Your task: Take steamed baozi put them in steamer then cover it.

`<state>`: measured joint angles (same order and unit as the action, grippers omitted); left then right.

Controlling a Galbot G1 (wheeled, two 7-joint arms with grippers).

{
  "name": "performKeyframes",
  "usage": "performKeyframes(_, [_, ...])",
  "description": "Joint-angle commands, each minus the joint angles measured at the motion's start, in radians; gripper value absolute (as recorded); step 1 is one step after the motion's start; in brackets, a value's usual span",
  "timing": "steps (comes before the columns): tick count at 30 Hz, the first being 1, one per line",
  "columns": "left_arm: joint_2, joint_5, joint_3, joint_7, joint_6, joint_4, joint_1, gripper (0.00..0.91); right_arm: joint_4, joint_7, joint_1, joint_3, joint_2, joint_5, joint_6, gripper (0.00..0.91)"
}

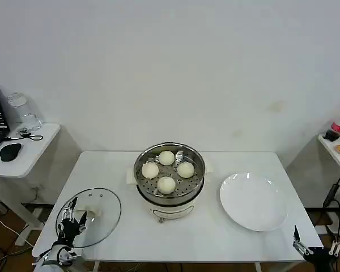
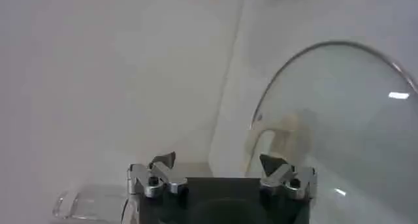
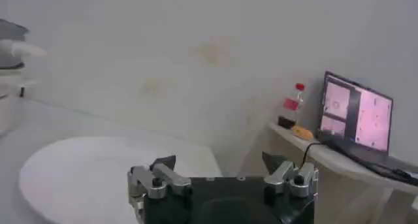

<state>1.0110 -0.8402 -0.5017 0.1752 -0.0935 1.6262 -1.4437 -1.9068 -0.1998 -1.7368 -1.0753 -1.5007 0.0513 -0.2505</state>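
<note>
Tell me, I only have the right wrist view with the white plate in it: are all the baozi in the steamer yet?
Observer: Yes. The head view shows four steamed baozi on the perforated tray of the steamer, and the plate is bare.
Operator: Is the cover on?
Observer: No. The cover lies flat on the table, on the steamer's left.
Operator: Where is the left tool?
Observer: The left tool is open at the near left edge of the cover, close to its whitish handle, holding nothing.
Operator: And mine?
Observer: The right tool is open, raised well above the table's near right corner.
</note>
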Motion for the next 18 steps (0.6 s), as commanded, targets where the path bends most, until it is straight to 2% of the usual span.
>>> performKeyframes(1, [-0.013,-0.03,0.015,-0.012,-0.008,-0.053,0.069,0.907,0.005,-0.001,0.001,0.003,-0.002,-0.004,-0.003,0.907])
performKeyframes(14, [-0.013,-0.059,0.053,-0.015,-0.005,-0.108,0.136,0.907,0.005,-0.002,0.002,0.0,-0.003,-0.002,-0.007,0.907])
performKeyframes(15, [-0.011,-0.061,0.057,-0.015,-0.004,-0.11,0.139,0.887,0.005,-0.002,0.002,0.0,-0.003,-0.001,-0.007,0.907])
performKeyframes(16, [-0.009,-0.063,0.059,-0.015,-0.003,-0.112,0.141,0.524,0.005,-0.002,0.002,0.0,-0.004,-0.002,-0.007,0.907])
performKeyframes(17, [-0.007,-0.063,0.062,-0.013,-0.002,-0.113,0.141,0.03,0.005,-0.002,0.002,0.0,-0.004,-0.002,-0.008,0.907])
performKeyframes(18, [-0.004,-0.073,0.065,-0.01,0.002,-0.117,0.141,0.0,0.005,-0.002,0.003,0.001,-0.004,-0.002,-0.007,0.907])
